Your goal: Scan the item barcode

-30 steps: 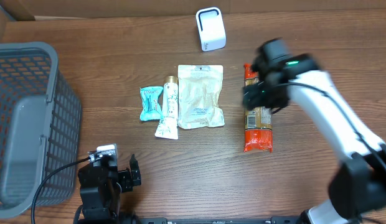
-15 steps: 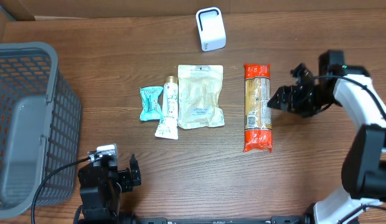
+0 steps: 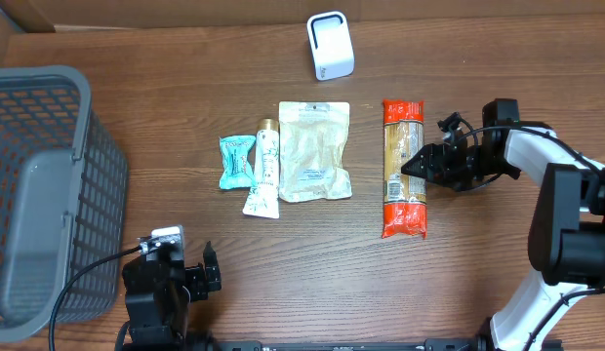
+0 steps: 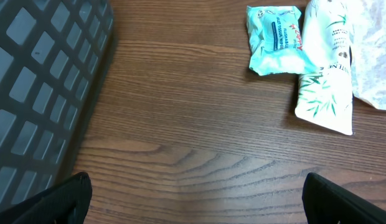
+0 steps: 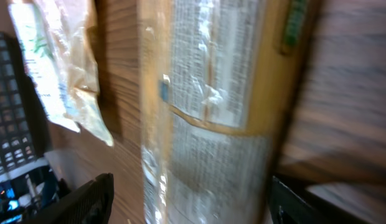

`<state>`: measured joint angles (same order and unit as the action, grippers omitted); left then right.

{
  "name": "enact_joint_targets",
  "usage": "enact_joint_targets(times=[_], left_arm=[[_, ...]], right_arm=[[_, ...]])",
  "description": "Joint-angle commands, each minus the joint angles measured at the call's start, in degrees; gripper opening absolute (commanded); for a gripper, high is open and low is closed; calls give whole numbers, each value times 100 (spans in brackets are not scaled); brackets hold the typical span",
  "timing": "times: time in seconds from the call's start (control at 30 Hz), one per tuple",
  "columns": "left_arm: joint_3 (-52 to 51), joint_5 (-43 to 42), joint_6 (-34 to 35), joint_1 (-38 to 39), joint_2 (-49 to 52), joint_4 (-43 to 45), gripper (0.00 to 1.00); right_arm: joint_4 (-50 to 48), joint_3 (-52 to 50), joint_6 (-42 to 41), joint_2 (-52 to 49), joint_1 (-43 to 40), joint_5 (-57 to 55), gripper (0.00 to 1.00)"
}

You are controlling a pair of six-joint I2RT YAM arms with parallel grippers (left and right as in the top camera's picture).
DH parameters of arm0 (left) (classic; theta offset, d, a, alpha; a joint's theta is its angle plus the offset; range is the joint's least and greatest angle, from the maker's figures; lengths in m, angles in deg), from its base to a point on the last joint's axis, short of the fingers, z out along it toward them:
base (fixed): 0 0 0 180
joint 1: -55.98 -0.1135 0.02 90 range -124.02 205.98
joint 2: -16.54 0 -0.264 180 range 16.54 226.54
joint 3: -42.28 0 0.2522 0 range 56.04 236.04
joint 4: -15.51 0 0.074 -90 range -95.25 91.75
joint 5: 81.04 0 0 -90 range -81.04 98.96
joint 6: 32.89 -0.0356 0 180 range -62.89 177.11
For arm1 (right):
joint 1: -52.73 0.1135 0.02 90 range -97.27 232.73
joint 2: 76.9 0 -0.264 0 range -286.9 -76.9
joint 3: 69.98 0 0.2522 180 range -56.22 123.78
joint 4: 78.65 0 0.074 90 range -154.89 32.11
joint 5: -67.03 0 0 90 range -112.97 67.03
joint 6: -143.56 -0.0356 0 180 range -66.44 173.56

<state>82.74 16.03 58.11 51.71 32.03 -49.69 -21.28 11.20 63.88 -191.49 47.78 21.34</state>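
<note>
Position: right gripper (image 3: 413,168) lies low over the table, fingertips at the near long edge of the pasta packet (image 3: 404,168), about midway along its length. Jaws spread. In the wrist view the packet fills the space just ahead of the fingertips. Whether either finger already touches the film cannot be told, as that view is blurred.

Left gripper (image 4: 196,193) is spread wide with nothing between the fingers, only bare table (image 4: 180,124) below. The wipes pack (image 4: 275,38) and tube (image 4: 325,74) lie ahead of it and off to one side, and the basket (image 4: 43,81) is at the other side.

Scanner (image 3: 330,46) stands well apart from the right gripper, beyond the packet's far end and off toward the pale pouch (image 3: 314,151).

Judgement: approach to grasp, packet not yet lifted.

Risks from here:
- Advancing at table level may shove the packet sideways toward the pouch instead of straddling it, since the film looks slick.
- The packet looks stiff enough, but an off-centre grip on so long a thing could let one end tip down and swing on the lift.
- Printed label panel sits near the grip point, so fingers could cover the barcode. Its exact spot is not legible.
- Barcode face may end up turned away from the scanner window, needing a wrist roll.
</note>
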Motion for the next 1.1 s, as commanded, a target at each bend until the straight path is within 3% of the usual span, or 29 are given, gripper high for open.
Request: enact_joint_targets(times=[0.0,0.1,0.27,0.3,0.5,0.67,1.07], left_arm=[[-9,-55,-122,-31,-24,22,99],[-9,-55,-122,-31,-24,22,100],[-9,-55,-122,-31,-24,22,99],[-9,-55,-122,-31,-24,22,100],[-9,-55,-122,-31,-24,22,100],[-9,-55,-122,-31,-24,22,100],[-9,-55,-122,-31,-24,22,100]], right_arm=[[-251,-321,20,-470,240,-157,79],[-553,-457,-70,-568,396,-162,69],[-804,-516,-470,-577,457,-149,25],[-826,-514,-476,-577,457,-55,21],[-859,-435,-450,-575,295,960,17],[-546,-170,-411,-494,68,1685,6],[763,286,20,1095,4,1639,4]])
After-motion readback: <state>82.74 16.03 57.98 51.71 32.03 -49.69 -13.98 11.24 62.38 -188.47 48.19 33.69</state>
